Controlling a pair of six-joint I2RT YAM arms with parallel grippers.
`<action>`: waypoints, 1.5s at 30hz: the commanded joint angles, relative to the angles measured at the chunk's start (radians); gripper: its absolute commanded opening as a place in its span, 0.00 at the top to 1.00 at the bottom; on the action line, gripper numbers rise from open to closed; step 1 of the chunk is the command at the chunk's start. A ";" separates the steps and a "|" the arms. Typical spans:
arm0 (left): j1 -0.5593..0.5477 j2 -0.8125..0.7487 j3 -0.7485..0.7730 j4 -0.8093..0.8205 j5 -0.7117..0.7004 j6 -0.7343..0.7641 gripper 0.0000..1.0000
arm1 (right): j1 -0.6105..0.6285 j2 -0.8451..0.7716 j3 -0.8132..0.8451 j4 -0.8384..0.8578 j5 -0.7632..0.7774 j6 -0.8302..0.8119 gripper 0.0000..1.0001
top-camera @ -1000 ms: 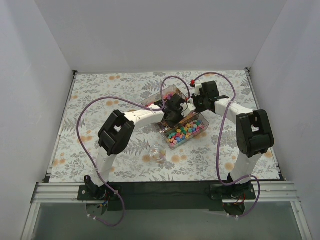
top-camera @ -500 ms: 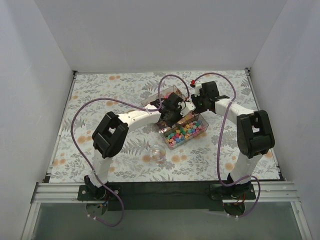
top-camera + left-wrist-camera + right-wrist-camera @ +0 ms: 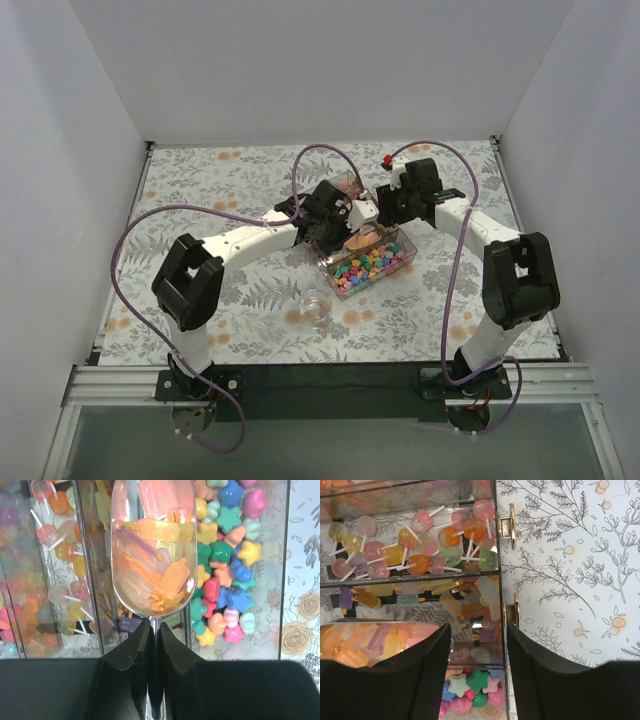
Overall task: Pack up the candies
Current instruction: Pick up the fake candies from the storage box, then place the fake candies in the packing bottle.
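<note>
- Packing is under way, by my reading: a load of candies [image 3: 160, 575], ice-lolly shaped in pink, orange and yellow, lies in the bowl of a clear scoop [image 3: 116, 555].
- The scoop hangs over the clear compartment box [image 3: 380, 278] near the middle of the table [image 3: 200, 180], so this load has not yet reached any container.
- A small clear cup [image 3: 317, 307] stands alone at about 7 o'clock from the box, close to its near corner. It looks like the likely receiver, but I cannot tell whether anything is in it.
- Most of the stock is in the box: star sweets [image 3: 227, 575] fill the compartment at 3 o'clock of the scoop in the left wrist view, and lollipops [image 3: 420, 550] fill the far one. Much seems left to do.
- The left gripper [image 3: 154, 632] is pressed together on the scoop's thin handle, with the bowl pointing to 12 o'clock in its own view and held about level.
- The left arm stretches from its base at 7 o'clock, elbow bent out to the left and forearm running toward 2 o'clock to the box.
- The right gripper [image 3: 479, 645] has its fingers spread and pinches nothing. It hovers over the latched edge of the box, and I cannot tell whether it touches.
- The right arm reaches from its base toward 10 o'clock, with the elbow raised at the right.
</note>
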 commanded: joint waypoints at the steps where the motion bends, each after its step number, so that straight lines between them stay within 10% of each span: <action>1: 0.011 -0.103 -0.044 0.015 0.048 0.019 1.00 | 0.005 -0.059 0.038 -0.034 -0.025 0.002 0.44; 21: 0.117 -0.539 -0.380 0.042 0.210 0.110 1.00 | 0.005 -0.363 -0.114 -0.113 -0.143 0.074 0.39; 45: 0.154 -0.877 -0.477 -0.485 0.171 0.292 1.00 | 0.005 -0.516 -0.272 -0.116 -0.098 0.080 0.38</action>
